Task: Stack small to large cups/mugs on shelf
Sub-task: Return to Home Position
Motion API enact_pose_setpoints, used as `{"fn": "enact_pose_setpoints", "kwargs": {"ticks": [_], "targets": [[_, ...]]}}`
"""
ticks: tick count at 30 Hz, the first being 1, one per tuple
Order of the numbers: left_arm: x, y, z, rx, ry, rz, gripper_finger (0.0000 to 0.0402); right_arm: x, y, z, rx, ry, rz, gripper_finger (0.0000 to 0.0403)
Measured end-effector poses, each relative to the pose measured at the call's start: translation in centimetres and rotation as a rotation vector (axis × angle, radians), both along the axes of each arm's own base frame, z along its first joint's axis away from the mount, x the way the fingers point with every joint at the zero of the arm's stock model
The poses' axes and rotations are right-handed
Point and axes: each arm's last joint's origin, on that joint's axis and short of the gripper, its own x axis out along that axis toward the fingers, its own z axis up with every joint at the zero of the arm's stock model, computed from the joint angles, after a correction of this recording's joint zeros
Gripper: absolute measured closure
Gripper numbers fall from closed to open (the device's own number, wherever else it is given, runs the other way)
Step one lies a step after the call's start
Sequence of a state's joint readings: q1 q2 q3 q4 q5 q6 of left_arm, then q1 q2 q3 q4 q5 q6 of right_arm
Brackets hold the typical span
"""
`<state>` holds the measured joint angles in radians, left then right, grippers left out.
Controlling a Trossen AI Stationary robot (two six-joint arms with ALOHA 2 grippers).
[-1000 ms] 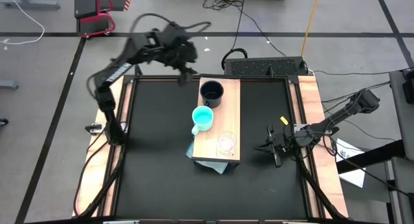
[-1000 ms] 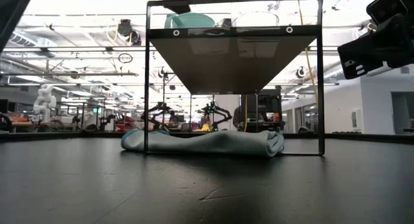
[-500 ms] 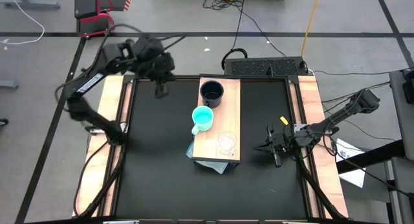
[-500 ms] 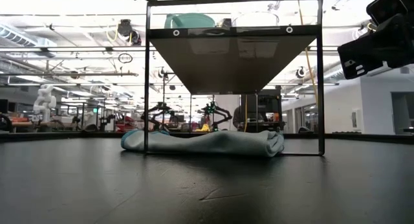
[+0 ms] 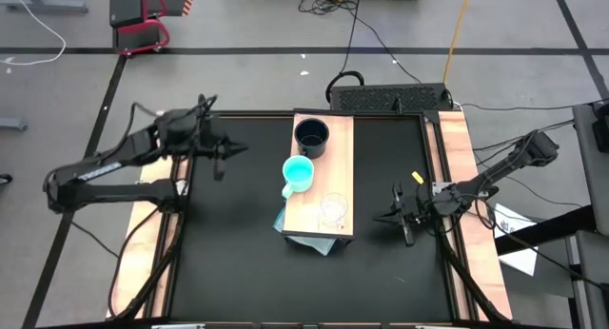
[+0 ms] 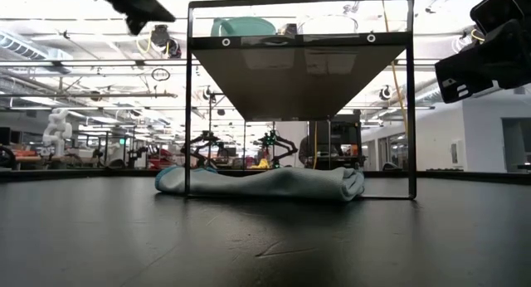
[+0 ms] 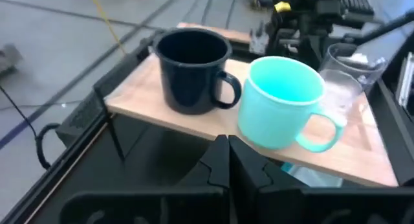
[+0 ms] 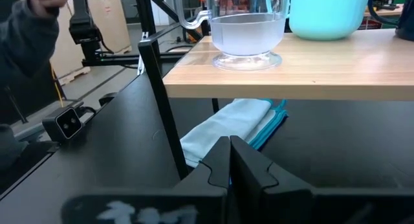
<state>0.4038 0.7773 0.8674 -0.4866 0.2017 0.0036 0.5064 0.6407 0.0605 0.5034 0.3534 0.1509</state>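
Note:
Three mugs stand on their bases in a row on the raised light-wood shelf (image 5: 341, 167). The dark navy mug (image 5: 311, 136) is at the far end, the turquoise mug (image 5: 299, 173) in the middle and the clear glass mug (image 5: 332, 208) at the near end. My left gripper (image 5: 224, 158) is shut and holds nothing. It hangs over the black table left of the shelf, pointing at the navy mug (image 7: 191, 68) and the turquoise mug (image 7: 281, 101). My right gripper (image 5: 383, 217) is shut and holds nothing. It sits low, right of the shelf, facing the glass mug (image 8: 249, 30).
A folded light-blue cloth (image 5: 322, 245) lies on the table under the shelf's near end. The shelf stands on thin black metal legs (image 6: 189, 104). A small camera (image 8: 68, 123) sits on the table, and a person's dark sleeve (image 8: 26, 36) shows beyond the table's edge.
My left gripper has swung away from the navy mug at the shelf's far end, toward the table's left edge and its near side, and it now sits lower. The mugs and my right gripper have stayed put.

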Motion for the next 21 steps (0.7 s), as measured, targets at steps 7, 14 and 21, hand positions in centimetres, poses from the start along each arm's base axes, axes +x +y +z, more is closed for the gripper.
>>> {"fn": "enact_pose_setpoints", "kwargs": {"ticks": [7, 14, 21], "targets": [[-2.1, -2.3, -4.2, 0.033, -0.14, -0.039, 0.0401, 0.0, 0.0, 0.0, -0.001, -0.001, 0.0, 0.0403], [-2.2, -3.4, -8.8, 0.047, -0.214, -0.059, 0.0401, 0.0, 0.0, 0.3, 0.008, -0.025, 0.0, 0.0403], [-2.8, -4.0, -11.5, 0.081, -0.313, -0.087, 0.0401, 0.0, 0.1, 0.5, 0.019, -0.049, 0.016, 0.0403]]}}
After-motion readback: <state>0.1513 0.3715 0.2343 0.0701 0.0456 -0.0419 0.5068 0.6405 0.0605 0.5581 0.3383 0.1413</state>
